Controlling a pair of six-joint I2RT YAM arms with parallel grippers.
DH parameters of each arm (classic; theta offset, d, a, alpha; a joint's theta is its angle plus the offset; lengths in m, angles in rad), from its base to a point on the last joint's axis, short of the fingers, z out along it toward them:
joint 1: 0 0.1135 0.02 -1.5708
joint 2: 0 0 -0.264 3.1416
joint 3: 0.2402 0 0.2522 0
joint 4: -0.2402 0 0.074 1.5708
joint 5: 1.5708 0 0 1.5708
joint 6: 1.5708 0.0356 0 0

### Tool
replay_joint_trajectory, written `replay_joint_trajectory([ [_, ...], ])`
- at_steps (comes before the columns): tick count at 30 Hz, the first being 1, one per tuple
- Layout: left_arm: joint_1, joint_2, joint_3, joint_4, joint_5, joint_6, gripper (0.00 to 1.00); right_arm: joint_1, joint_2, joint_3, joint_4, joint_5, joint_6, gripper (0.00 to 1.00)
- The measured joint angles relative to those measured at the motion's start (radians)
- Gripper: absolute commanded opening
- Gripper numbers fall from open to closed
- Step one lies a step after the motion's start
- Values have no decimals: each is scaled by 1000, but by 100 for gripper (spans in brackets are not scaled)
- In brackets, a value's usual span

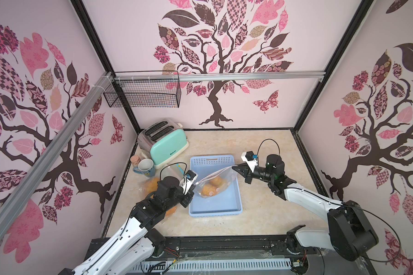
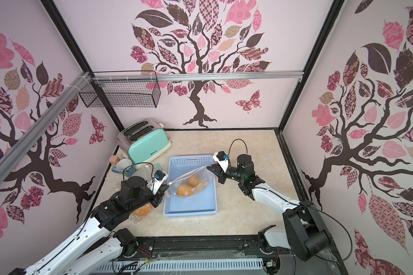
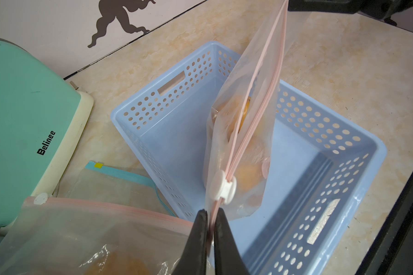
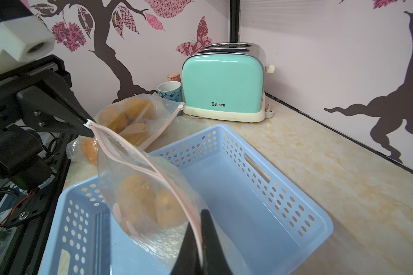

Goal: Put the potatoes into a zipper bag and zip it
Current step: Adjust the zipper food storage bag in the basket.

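Over the pale blue perforated plastic basket, which stands on the beige marbled bench, I hold a clear plastic zipper bag with a pink zip strip stretched between my two tools. My left tool is pressed together on one end of the strip, and the small white plastic slider sits just beyond its tips. My right tool is also closed tight, on the other end of the same strip. In the right wrist view the two halves of the strip stand apart in the middle, so the mouth is not fully zipped.

Inside this bag, orange-yellow oval potatoes rest low, down in the basket; if the bag touches the basket floor I cannot tell. More potatoes lie in a second clear bag with a pink strip on the bench beside the basket. A flat clear bag with a teal strip lies near it. Behind them stands a mint green toaster with a chrome top; black letters on its side read "Belinee". A white mug with a blue flower pattern stands just beside the toaster.
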Motion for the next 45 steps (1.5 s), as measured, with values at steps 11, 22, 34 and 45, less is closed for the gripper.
replay_joint_trajectory([
  [11, 0, 6, -3, 0, 14, -9, 0, -4, 0, -7, 29, 0, 26, 0],
  [22, 0, -39, 97, -145, 47, -3, 0, -5, -79, -13, 19, 18, 72, 73],
  [34, 0, 74, 420, -463, 145, 12, 0, 21, -357, 94, -55, -139, 61, 67],
  [45, 0, 135, 449, -498, 283, -23, 0, 325, -187, 178, -207, -108, -62, 55],
])
